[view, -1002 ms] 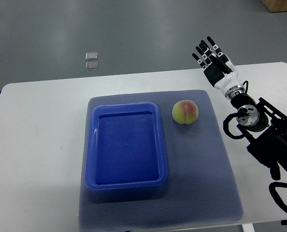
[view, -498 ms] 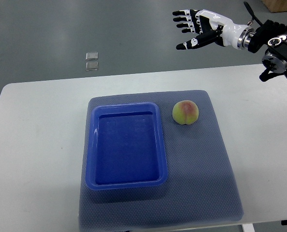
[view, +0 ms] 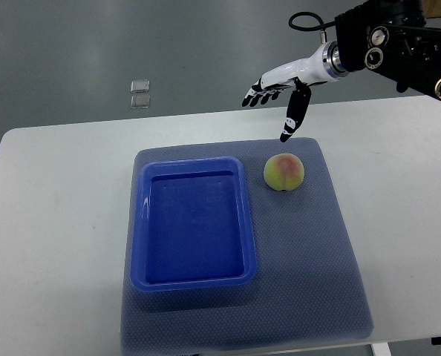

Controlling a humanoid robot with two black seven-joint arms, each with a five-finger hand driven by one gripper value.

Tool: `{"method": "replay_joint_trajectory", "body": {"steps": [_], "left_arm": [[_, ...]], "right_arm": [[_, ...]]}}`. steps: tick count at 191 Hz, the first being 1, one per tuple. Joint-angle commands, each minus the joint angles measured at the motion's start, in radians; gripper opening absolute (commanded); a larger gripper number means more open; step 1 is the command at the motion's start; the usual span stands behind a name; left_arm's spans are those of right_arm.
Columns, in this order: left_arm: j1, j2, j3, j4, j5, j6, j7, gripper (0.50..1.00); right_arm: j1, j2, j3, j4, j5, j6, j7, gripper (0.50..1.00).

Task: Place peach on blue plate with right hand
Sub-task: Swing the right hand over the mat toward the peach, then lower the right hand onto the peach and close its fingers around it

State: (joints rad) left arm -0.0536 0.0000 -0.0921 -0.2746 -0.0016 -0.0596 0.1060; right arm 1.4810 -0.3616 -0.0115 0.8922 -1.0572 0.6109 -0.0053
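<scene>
**Ann:** Right, nearest us the grey mat (view: 309, 282) covers the middle of the tabletop (view: 57, 222), and the blue plate (view: 194, 224) sits on its left half, nothing in it.

**Bo:** And the peach (view: 284, 171)?

**Ann:** Near the mat's far right corner, just beside the plate's far right corner but not touching it. No long axis to speak of, it's round.

**Bo:** Where's the right hand (view: 278, 87)?

**Ann:** Farther back, above the mat's far edge, fingers spread and holding nothing, thumb pointing down at the fruit. So the peach lies nearer than the hand and just below the thumb tip: I'd say the coming move is a short drop toward us.

**Bo:** Changed much?

**Ann:** Plenty! Earlier that hand was higher and beyond the tabletop's far edge; it's swung down and in. Peach and plate haven't budged. No left hand showing.
</scene>
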Motion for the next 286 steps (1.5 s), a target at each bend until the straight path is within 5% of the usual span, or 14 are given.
{"method": "replay_joint_trajectory", "body": {"steps": [1, 182, 209, 222, 232, 233, 234, 251, 252, 286], "left_arm": [[0.000, 0.000, 0.000, 0.000, 0.000, 0.000, 0.000, 1.000], [0.000, 0.000, 0.000, 0.000, 0.002, -0.002, 0.003, 1.000], [0.000, 0.000, 0.000, 0.000, 0.000, 0.000, 0.003, 1.000], [0.001, 0.000, 0.000, 0.000, 0.002, -0.002, 0.003, 1.000], [0.001, 0.000, 0.000, 0.000, 0.002, -0.002, 0.003, 1.000], [0.001, 0.000, 0.000, 0.000, 0.000, -0.002, 0.003, 1.000], [0.000, 0.000, 0.000, 0.002, 0.000, 0.000, 0.003, 1.000], [0.000, 0.000, 0.000, 0.000, 0.000, -0.002, 0.003, 1.000], [0.000, 0.000, 0.000, 0.000, 0.000, 0.000, 0.003, 1.000], [0.001, 0.000, 0.000, 0.003, 0.000, -0.002, 0.003, 1.000]], "right_arm": [[-0.021, 0.012, -0.019, -0.002, -0.012, 0.000, -0.002, 0.930], [-0.223, 0.101, -0.041, -0.108, -0.167, -0.115, 0.001, 0.924], [-0.242, 0.113, -0.047, -0.117, -0.182, -0.166, 0.002, 0.813], [-0.242, 0.113, -0.058, -0.117, -0.196, -0.172, 0.004, 0.705], [-0.242, 0.113, -0.058, -0.117, -0.196, -0.172, 0.004, 0.705], [-0.242, 0.113, -0.062, -0.117, -0.201, -0.177, 0.004, 0.638], [-0.242, 0.113, -0.062, -0.117, -0.202, -0.177, 0.004, 0.625], [-0.242, 0.112, -0.062, -0.117, -0.202, -0.177, 0.004, 0.572], [-0.240, 0.110, -0.062, -0.116, -0.202, -0.175, 0.002, 0.500], [-0.174, 0.072, -0.054, -0.084, -0.192, -0.151, -0.001, 0.500]]}}
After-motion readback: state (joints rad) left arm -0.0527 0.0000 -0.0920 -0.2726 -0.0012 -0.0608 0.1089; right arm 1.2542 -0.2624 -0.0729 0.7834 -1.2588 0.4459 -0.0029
